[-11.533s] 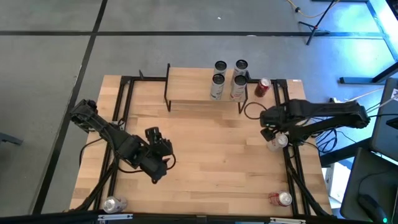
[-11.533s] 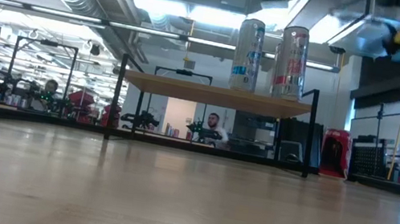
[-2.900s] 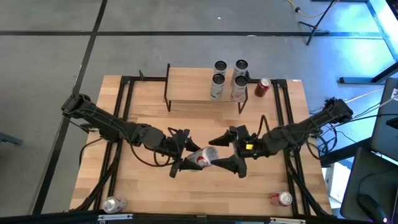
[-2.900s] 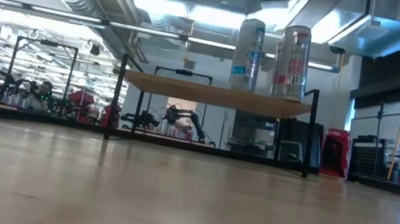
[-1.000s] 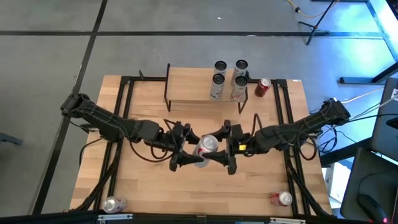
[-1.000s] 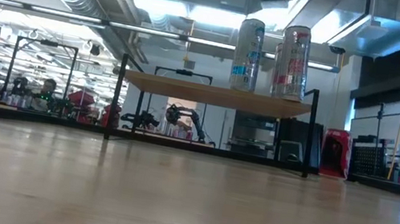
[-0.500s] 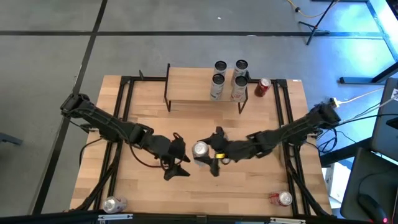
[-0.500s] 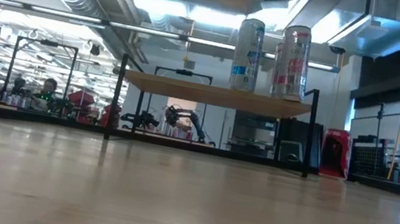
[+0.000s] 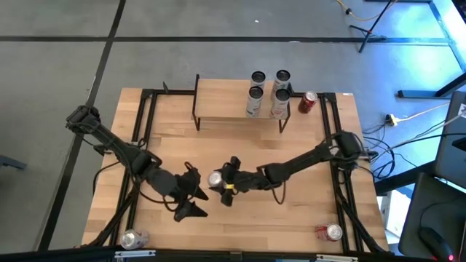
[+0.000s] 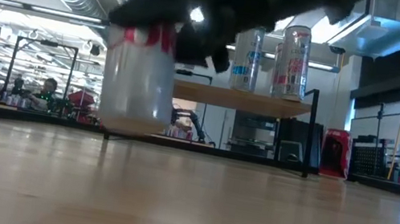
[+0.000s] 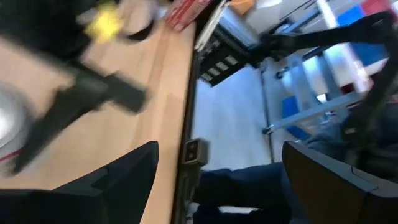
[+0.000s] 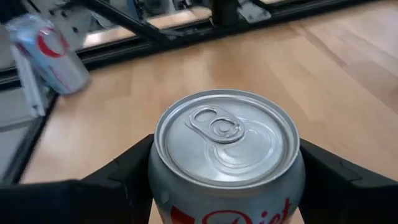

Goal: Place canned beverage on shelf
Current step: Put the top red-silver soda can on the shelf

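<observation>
A silver can with red lettering (image 9: 215,177) hangs upright over the middle of the table, with my right gripper (image 9: 222,182) shut on it. The right wrist view shows its top (image 12: 227,134); the low view shows its body (image 10: 139,77). My left gripper (image 9: 193,204) stands open just near-left of the can, with nothing between its fingers (image 11: 118,180). The shelf (image 9: 226,102) stands at the table's far edge, with several tall cans (image 9: 268,93) upright on its right end. My right gripper pinches the can's side wall (image 12: 158,186) between its two fingers, one on each opposite side, just below the rim. The fingers reach in from the table's right, slanting slightly down. The can stands upright in the hold, its base (image 10: 131,126) clear of the table.
A red can (image 9: 308,102) stands on the table just right of the shelf. A silver can (image 9: 135,239) lies at the near left corner and a red one (image 9: 329,233) at the near right. Black frame rails (image 9: 142,131) run along both table sides.
My right gripper has carried the can toward the table's left edge and down, bringing it into the low view. My left gripper has drawn away from the can toward the near left, still open.
</observation>
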Action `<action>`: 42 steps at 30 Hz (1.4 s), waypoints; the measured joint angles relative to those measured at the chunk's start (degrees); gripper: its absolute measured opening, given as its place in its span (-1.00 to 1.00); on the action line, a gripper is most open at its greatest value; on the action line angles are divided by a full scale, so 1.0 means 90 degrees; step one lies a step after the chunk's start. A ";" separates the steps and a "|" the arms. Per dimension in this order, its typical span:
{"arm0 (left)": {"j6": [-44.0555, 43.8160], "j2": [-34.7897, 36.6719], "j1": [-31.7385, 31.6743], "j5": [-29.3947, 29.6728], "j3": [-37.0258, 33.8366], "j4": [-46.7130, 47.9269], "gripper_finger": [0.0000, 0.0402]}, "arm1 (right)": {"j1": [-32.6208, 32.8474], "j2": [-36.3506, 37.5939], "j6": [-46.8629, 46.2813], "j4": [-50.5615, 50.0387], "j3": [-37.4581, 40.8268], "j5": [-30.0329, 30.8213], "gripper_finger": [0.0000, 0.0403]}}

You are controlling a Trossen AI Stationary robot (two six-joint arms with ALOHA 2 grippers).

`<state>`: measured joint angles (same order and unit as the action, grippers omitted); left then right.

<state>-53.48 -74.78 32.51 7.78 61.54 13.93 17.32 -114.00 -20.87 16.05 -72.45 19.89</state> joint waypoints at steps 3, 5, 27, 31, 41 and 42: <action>-0.0014 0.0004 0.0024 0.0002 0.0000 -0.0135 0.67 | -0.0115 -0.0252 0.0020 0.0247 -0.0002 0.0015 0.34; -0.0019 -0.0002 0.0027 0.0006 0.0000 -0.0203 0.67 | -0.0155 -0.0358 0.0034 0.0241 0.0005 0.0021 0.34; 0.0052 -0.0005 0.0012 0.0226 -0.0005 -0.0349 0.67 | -0.0175 -0.0327 0.0153 0.0207 -0.0009 -0.0371 0.77; 0.0142 -0.0005 0.0010 0.0268 -0.0005 -0.0352 0.67 | -0.0178 0.0183 0.0177 -0.0009 -0.0009 -0.0683 0.63; 0.0325 -0.0005 -0.0031 0.1285 -0.0007 -0.0505 0.67 | -0.0161 0.2244 -0.0489 -0.2507 -0.0009 -0.1785 0.55; 0.0360 -0.0005 -0.0031 0.1316 -0.0007 -0.0533 0.67 | -0.0112 0.2428 -0.0582 -0.2681 -0.0009 -0.1825 0.55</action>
<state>-50.24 -74.83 32.23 19.62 61.47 9.13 16.32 -92.14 -26.10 -8.08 -72.53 3.47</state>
